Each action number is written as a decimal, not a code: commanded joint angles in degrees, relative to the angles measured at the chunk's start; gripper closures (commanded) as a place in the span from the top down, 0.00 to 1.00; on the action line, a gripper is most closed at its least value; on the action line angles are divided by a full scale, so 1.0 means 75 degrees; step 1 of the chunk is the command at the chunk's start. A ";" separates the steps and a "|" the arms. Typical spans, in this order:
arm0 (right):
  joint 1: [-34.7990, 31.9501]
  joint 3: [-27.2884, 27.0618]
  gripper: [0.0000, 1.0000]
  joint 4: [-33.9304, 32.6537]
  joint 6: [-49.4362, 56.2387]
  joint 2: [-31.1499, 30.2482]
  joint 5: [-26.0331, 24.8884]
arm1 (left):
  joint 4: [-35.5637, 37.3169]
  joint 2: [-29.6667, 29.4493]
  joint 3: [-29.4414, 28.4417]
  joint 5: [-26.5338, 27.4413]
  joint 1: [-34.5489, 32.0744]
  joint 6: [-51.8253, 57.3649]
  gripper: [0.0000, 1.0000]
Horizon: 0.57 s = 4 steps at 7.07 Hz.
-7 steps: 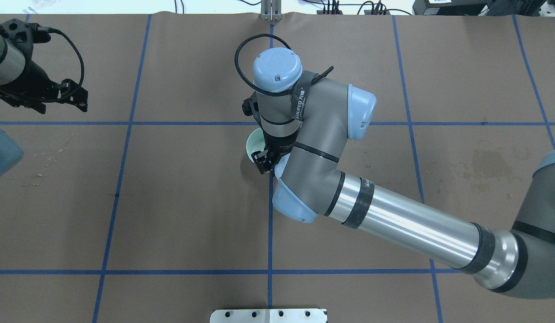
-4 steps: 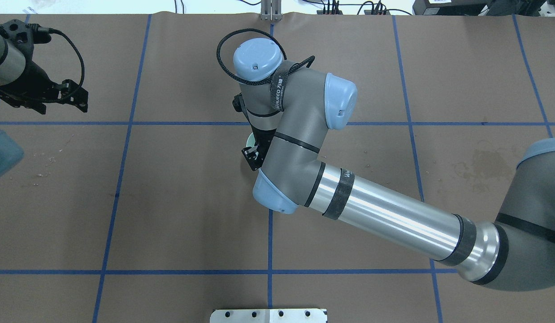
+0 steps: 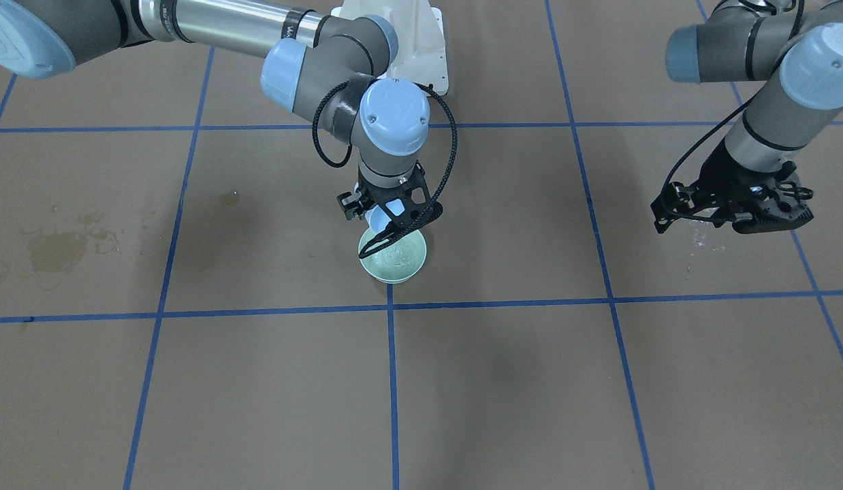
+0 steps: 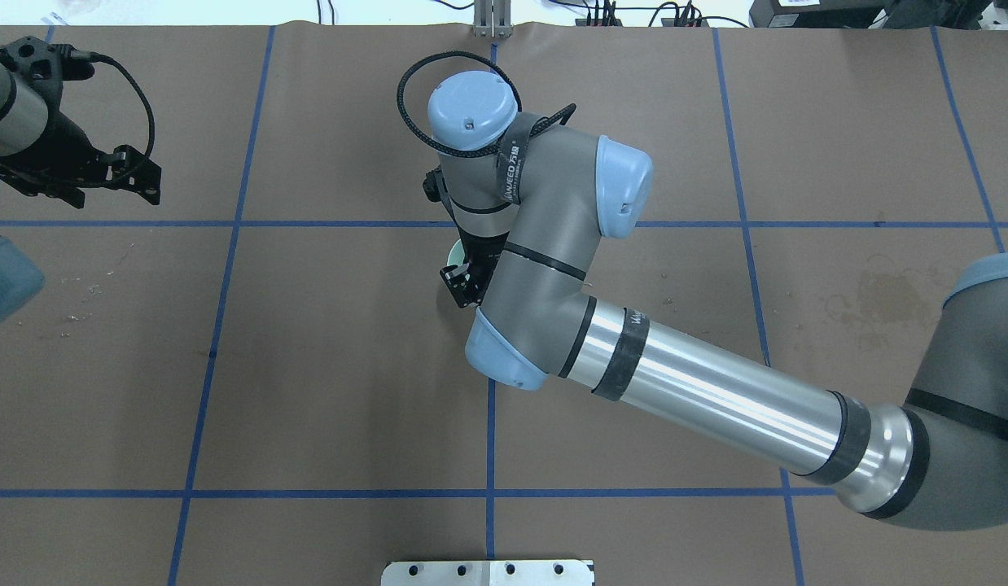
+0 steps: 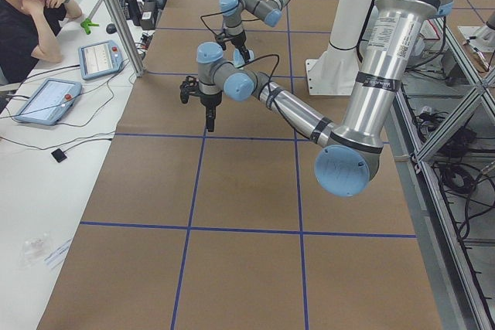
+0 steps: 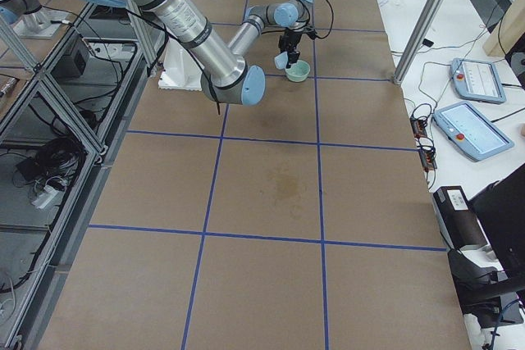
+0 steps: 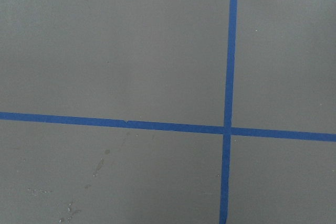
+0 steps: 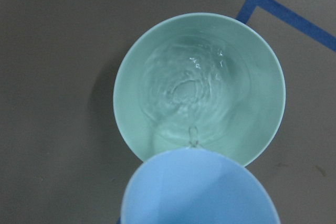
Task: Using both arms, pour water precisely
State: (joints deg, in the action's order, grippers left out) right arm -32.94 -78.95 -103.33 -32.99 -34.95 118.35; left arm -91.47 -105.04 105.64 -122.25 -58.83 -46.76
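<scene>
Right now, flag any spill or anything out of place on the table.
No fresh spill shows: the water from the cup lands inside the bowl. The only oddities are a dried-looking stain on the paper on the robot's right and small flecks on its left.

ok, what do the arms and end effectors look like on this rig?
The right arm and left arm match: grey tubes, bare silver sections, black seam rings, round light blue joint caps. A braided black cable loops at each wrist. A black strap with white lettering wraps the right wrist. The right end effector and left end effector are black, open-framed.
</scene>
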 commanded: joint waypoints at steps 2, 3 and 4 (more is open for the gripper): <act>-0.0306 -0.1550 0.00 0.1624 -0.1465 -0.1233 -0.0612 | 0.0008 -0.0033 0.0000 0.0000 0.0016 0.0000 1.00; -0.0307 -0.2171 0.00 0.1637 -0.1623 -0.1373 -0.1381 | 0.0020 -0.0057 0.0012 0.0000 0.0016 -0.0012 1.00; -0.0307 -0.2768 0.00 0.2008 -0.2158 -0.1758 -0.2236 | 0.0020 -0.0080 0.0023 0.0000 0.0016 -0.0047 1.00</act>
State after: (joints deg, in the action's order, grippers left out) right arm -35.15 -94.11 -90.79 -44.97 -45.26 108.66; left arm -91.35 -105.43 105.72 -122.25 -58.73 -46.88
